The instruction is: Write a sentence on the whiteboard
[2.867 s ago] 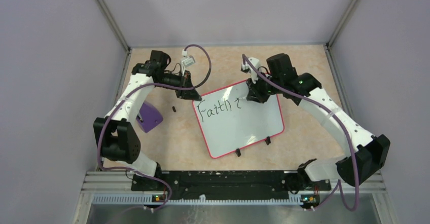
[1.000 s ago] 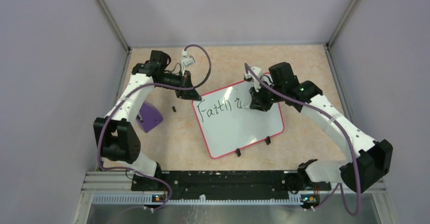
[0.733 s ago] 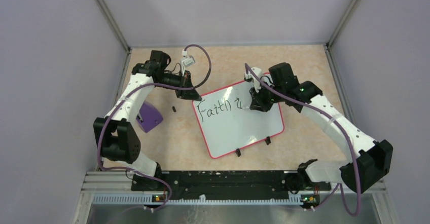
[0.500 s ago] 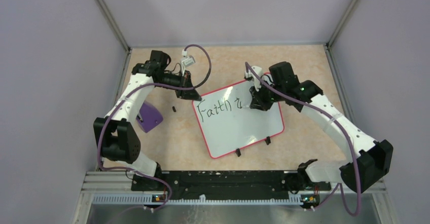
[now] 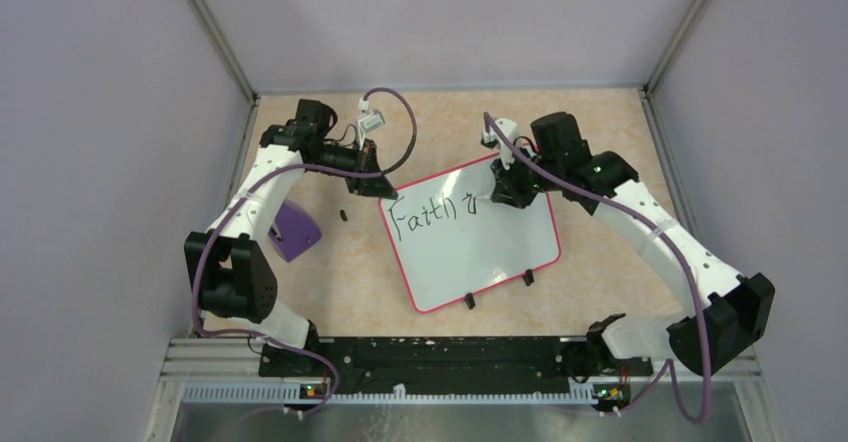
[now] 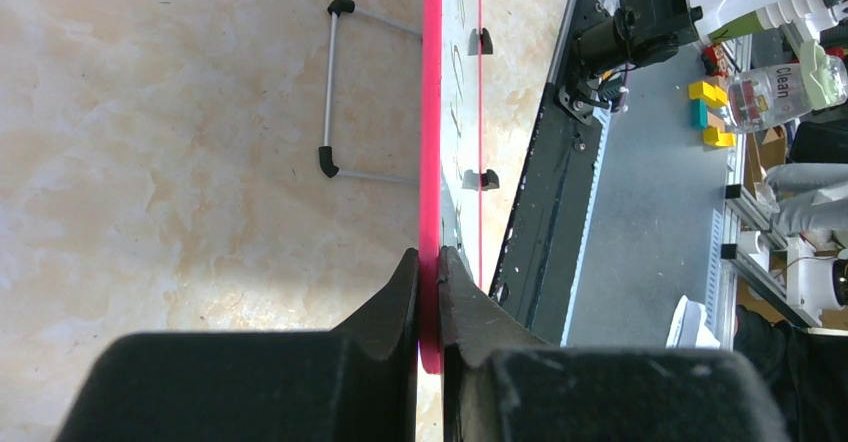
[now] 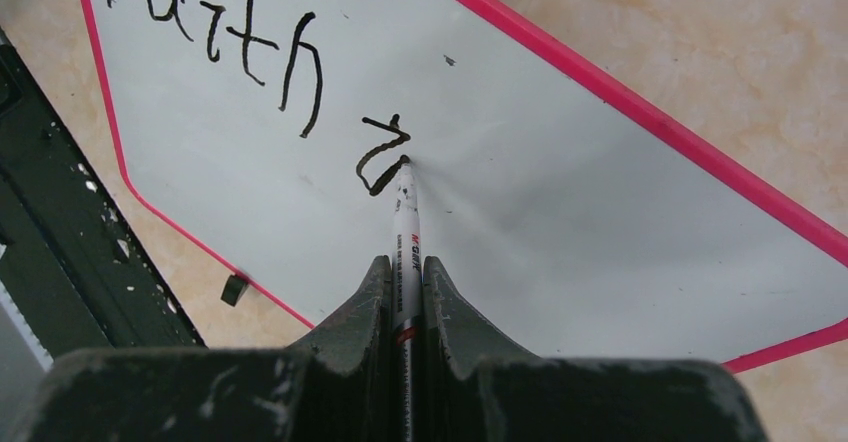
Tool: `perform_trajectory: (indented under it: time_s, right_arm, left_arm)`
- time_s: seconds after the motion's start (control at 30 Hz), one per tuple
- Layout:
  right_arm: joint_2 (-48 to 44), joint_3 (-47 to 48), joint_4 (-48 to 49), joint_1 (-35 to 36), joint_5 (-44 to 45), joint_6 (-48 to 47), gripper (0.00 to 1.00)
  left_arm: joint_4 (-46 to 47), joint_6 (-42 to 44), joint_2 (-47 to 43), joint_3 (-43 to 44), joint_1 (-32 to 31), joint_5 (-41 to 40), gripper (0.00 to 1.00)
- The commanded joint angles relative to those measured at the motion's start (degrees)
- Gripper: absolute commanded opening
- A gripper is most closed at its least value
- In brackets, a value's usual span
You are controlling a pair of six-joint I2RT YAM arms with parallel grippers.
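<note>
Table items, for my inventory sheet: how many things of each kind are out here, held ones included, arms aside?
whiteboard: 1
marker: 1
purple block: 1
small black piece: 1
Total: 4

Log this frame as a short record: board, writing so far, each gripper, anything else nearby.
whiteboard: propped up at a slant, red-pink rim
lettering: "Faith" plus one unfinished stroke
left gripper: shut on the whiteboard's rim
right gripper: shut on marker, tip touching the new stroke
purple block: left of the board, partly under the left arm, not gripped
task status: sentence incomplete
</note>
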Motion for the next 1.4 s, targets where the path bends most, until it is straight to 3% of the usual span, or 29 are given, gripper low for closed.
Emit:
perform_trajectory:
  time_s: [0.0,1.1,1.37]
  right_arm:
    - [0.3,3.0,1.7,-1.2,2.8,-0.2,0.00]
    - [-3.6,-5.8,0.0,-2.1,-0.4,-0.8,0.00]
    - [-4.5,-3.8,-2.3,-1.8,-3.0,-0.8,0.00]
  left_arm:
    - [0.0,1.8,0.0,-0.5,-0.5,-1.3,0.00]
    - [0.5,1.7,-0.1,-1.3,-0.5,-1.4,0.00]
    - [0.5,1.5,0.0,-1.2,-0.5,-1.1,0.00]
